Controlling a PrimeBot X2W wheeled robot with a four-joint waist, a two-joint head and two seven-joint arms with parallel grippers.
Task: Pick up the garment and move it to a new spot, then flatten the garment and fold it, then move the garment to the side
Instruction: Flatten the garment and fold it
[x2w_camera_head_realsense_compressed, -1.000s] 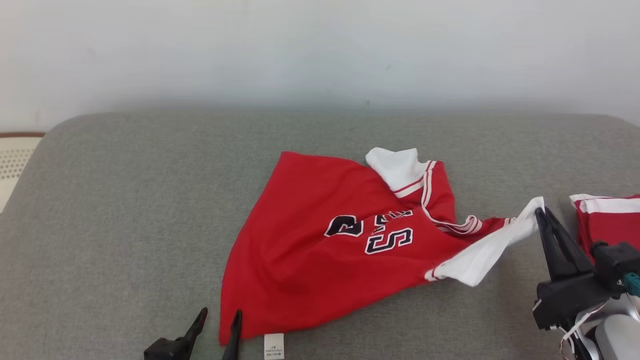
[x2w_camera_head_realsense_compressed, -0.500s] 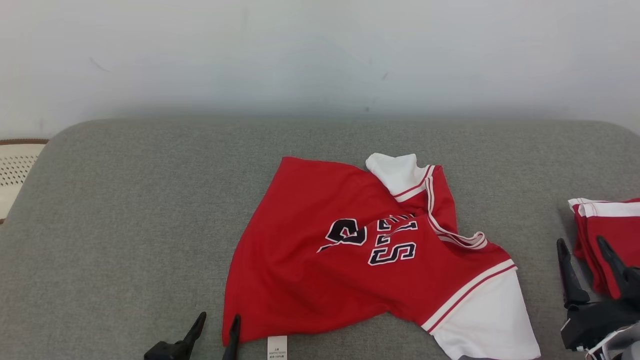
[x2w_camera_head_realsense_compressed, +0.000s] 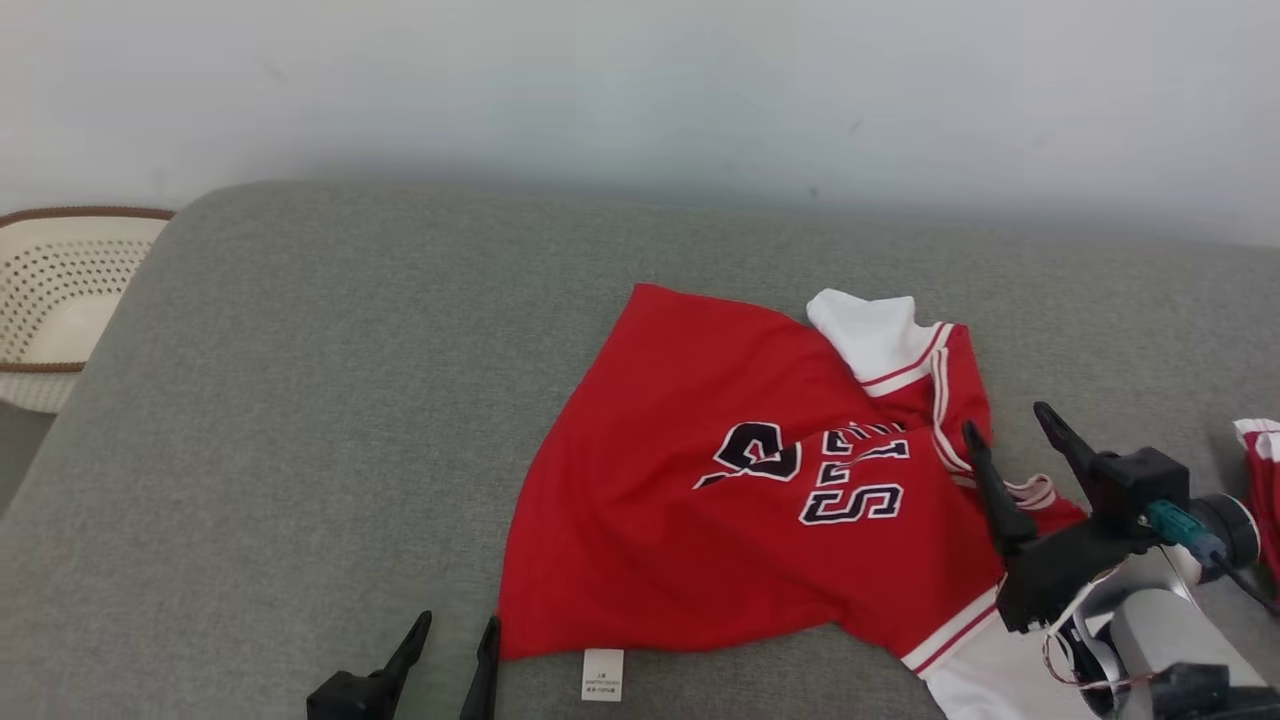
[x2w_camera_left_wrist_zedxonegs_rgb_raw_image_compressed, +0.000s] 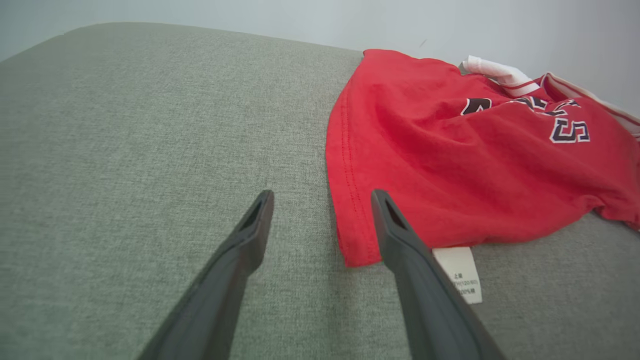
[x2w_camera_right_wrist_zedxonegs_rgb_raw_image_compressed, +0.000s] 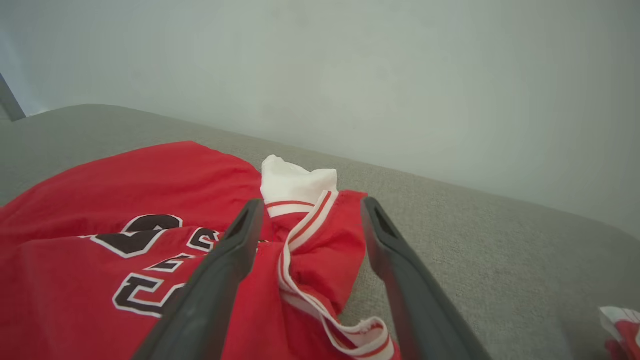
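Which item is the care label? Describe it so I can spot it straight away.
A crumpled red jersey lies on the wide grey cushion. At its near hem, beside the left tool, a small white tag pokes out. Unlike the white sleeves, it is a tiny flat rectangle with fine print.
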